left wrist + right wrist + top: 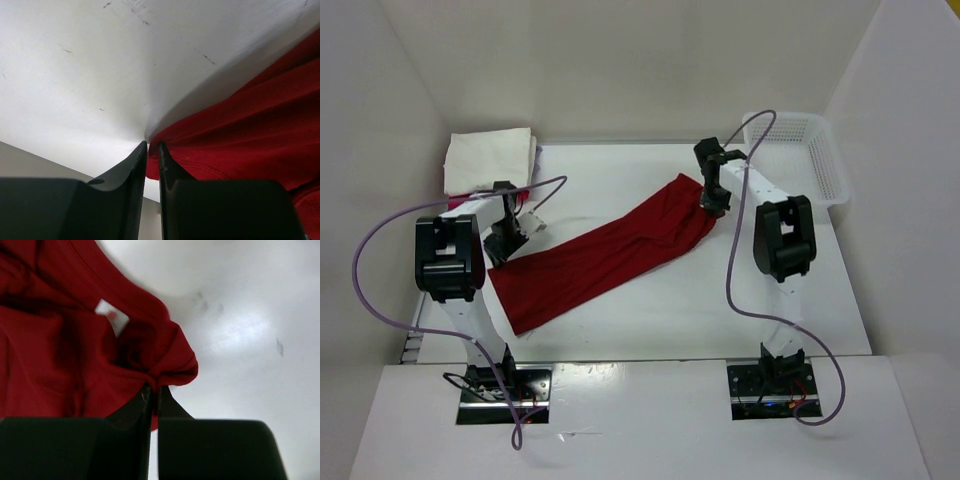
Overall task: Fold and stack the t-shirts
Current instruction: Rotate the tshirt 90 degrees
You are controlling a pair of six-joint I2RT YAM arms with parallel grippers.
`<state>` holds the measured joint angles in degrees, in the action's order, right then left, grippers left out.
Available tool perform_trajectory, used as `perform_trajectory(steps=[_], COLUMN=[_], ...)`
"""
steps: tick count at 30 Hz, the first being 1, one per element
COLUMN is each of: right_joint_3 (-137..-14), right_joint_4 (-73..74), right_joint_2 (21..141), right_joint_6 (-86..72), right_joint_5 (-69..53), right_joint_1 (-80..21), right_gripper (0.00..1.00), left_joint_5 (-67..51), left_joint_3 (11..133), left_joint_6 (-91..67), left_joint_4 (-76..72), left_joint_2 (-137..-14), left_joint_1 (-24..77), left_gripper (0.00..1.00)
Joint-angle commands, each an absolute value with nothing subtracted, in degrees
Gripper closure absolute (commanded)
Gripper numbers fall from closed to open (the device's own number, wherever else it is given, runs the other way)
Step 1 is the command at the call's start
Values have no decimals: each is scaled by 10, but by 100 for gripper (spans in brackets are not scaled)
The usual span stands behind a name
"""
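While right tool [152,389] pinches the dark red t-shirt [610,255] — stretched long — left tool [152,145] stands shut.

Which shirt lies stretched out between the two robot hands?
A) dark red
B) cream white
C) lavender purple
A: the dark red shirt stretches from the left hand to the right hand, which pinches its edge; the cream white shirt sits folded in the far left corner.

T-shirts counted: 2, namely dark red t-shirt [610,255] ×1 and cream white t-shirt [488,157] ×1; any beneath it could not be told | white basket [832,160]: 1 | tools: 2, left tool [152,146] and right tool [152,388] | purple cables [360,270]: 2 | table [720,300]: 1
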<state>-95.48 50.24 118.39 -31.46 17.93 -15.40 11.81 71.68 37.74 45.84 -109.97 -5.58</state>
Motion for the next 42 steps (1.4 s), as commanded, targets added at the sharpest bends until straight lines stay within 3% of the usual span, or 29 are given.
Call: perform_trajectory(steps=[1, 6, 10, 11, 12, 14, 17, 19, 26, 29, 32, 33, 35, 36, 37, 38, 39, 42], right_joint_3=[-1068, -1263, -1576, -1577, -1592, -1619, -1596, -1552, -1320, -1110, -945, -926, -883, -875, -875, -869, -869, -889], right_joint_4=[495, 560, 662, 625, 616, 609, 623, 635, 622, 528, 452, 420, 387, 360, 353, 347, 347, 352], right_joint_2=[1260, 1378, 1544, 1544, 1550, 1550, 1493, 1443, 1155, 1066, 999, 999, 994, 1004, 1012, 1023, 1047, 1091], right_joint_6=[-285, -266, -238, -231, -224, -207, -194, -194, -234, -285, -367, -384, -429, -441, -453, -474, -485, -532], right_joint_5=[178, 228, 222, 195, 159, 158, 158, 180, 229, 195, 109, 90, 46, 32, 20, 6, 6, 16], right_joint_1=[-154, -133, -126, -126, -126, -138, -165, -189, -296, -381, -437, -450, -495, -511, -528, -560, -576, -621], right_gripper=[100, 100, 95, 68, 51, 27, 14, 12, 10, 15, 43, 68, 85, 87, 87, 81, 60, 51], left_joint_5=[109, 109, 67, 55, 33, 12, -4, -4, -14, -14, -19, -19, -32, -32, -43, -62, -71, -90], left_joint_3=[691, 673, 680, 689, 700, 712, 724, 731, 709, 691, 691, 691, 683, 683, 678, 678, 672, 659], left_joint_6=[383, 383, 383, 383, 388, 388, 396, 396, 338, 323, 308, 302, 287, 282, 274, 274, 267, 252], left_joint_4=[461, 461, 493, 499, 514, 531, 552, 552, 523, 499, 480, 471, 462, 455, 455, 455, 449, 433], left_joint_2=[-1107, -1086, -1067, -1067, -1062, -1056, -1051, -1045, -1020, -1006, -1001, -1001, -996, -988, -982, -968, -961, -940], left_joint_1=[-62, -62, -62, -62, -62, -62, -62, -62, -74, -86, -91, -91, -97, -97, -97, -104, -111, -111], left_gripper=[78, 74, 52, 45, 41, 36, 33, 32, 32, 32, 32, 32, 32, 31, 31, 30, 30, 29])
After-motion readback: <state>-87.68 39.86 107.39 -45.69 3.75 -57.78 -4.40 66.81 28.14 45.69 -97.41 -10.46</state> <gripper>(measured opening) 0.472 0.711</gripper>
